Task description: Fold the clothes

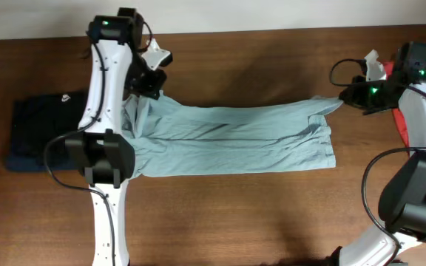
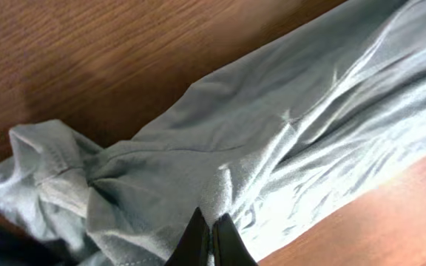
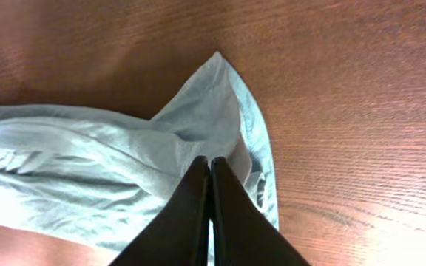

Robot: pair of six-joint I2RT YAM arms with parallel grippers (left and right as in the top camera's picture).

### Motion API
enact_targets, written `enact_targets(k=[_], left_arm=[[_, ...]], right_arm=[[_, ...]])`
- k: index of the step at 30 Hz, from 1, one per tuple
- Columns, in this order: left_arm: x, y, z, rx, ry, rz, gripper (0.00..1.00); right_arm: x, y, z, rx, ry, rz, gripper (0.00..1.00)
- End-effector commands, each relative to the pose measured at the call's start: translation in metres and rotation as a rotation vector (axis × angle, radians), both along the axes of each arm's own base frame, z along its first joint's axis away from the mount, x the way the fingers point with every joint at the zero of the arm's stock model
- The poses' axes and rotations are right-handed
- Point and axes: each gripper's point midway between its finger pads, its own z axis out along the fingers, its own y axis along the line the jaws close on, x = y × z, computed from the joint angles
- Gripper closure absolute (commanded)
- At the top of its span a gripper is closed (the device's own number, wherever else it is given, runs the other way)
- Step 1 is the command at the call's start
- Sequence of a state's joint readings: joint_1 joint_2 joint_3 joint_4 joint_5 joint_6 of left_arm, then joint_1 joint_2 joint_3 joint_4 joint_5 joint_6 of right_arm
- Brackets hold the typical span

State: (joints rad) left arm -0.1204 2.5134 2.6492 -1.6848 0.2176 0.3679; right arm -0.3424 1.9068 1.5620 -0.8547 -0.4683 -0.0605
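Garment [image 1: 235, 137] pale grey-blue, plain. Table [image 1: 235, 214] warm brown, wood-grain streaks. Folded cloth [image 1: 39, 133] dark navy, small white logo. Bundle [image 1: 404, 125] red. Left arm [image 1: 103, 81] white, black joints, green light. Left gripper [image 2: 211, 216], right gripper [image 3: 210, 161] black.

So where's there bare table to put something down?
The near strip of table in front of the blue-grey garment is bare; so is the far strip behind it. Crowded: the left end, by the dark folded clothes.
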Motion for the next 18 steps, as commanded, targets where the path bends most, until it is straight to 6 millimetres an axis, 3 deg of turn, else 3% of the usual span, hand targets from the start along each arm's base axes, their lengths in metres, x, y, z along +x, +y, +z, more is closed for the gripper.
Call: enact_targets(k=[1,9,18], left_arm=[[-0.007,0.009,-0.001,0.068,0.029,0.078,1.0],[-0.06,0.01,-0.028,0.07,0.244,0.082,1.0],[-0.096,0.035,-0.016,0.073,0.313,0.136,0.99]], right_arm=[[0.001,0.005,0.011,-0.02,-0.021,0.021,0.96],[-0.022,0.014,0.003,0.019,0.088,0.022,0.96],[-0.056,0.021,-0.014,0.048,0.243,0.016,0.96]])
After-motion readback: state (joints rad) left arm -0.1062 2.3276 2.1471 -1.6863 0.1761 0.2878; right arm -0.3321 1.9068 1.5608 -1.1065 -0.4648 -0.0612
